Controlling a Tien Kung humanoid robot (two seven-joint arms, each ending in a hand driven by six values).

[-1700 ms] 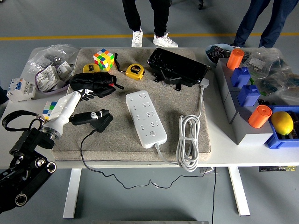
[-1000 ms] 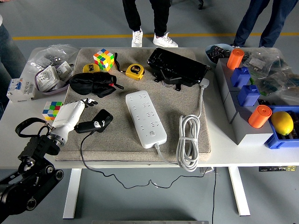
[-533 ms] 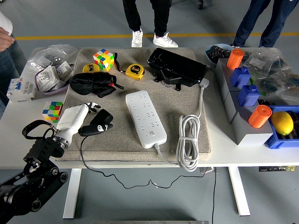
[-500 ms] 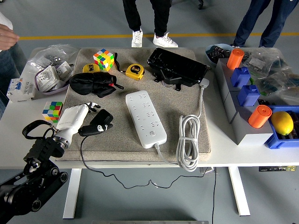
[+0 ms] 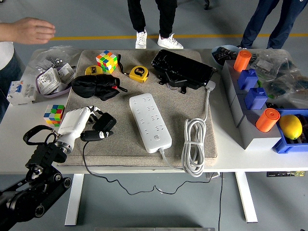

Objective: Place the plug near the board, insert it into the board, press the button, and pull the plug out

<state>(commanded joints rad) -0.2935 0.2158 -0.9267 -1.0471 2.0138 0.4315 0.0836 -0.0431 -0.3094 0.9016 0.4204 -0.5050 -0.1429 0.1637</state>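
Table: the white table (image 5: 226, 161) showed its near edge at the bottom, with a grey mat (image 5: 125, 144) laid over its middle.
Left robot hand: the left robot hand (image 5: 77, 122), white-shelled on a black arm, lay at the mat's near left corner with its fingers (image 5: 94, 114) curled round the black plug.
Plug: the black plug (image 5: 102, 127) sat in that grasp, well to the left of the board, its thin black cord (image 5: 96, 175) running off the near edge and hanging below.
Board: the white power strip (image 5: 150, 121) lay flat mid-mat, apart from the plug, with its coiled white cable (image 5: 194, 147) just to the right.
Left side: a colour cube (image 5: 54, 114) rested on the table beside the robot hand.
Far mat: a black pouch (image 5: 96, 86), a second colour cube (image 5: 107, 61), two yellow tape measures (image 5: 139, 73) and a black case (image 5: 182, 69).
Right side: blue bins (image 5: 250, 79), orange cylinders (image 5: 267, 120) and a lemon (image 5: 290, 126).
Person: a hand (image 5: 33, 30) hovered above the far left corner, holding nothing.
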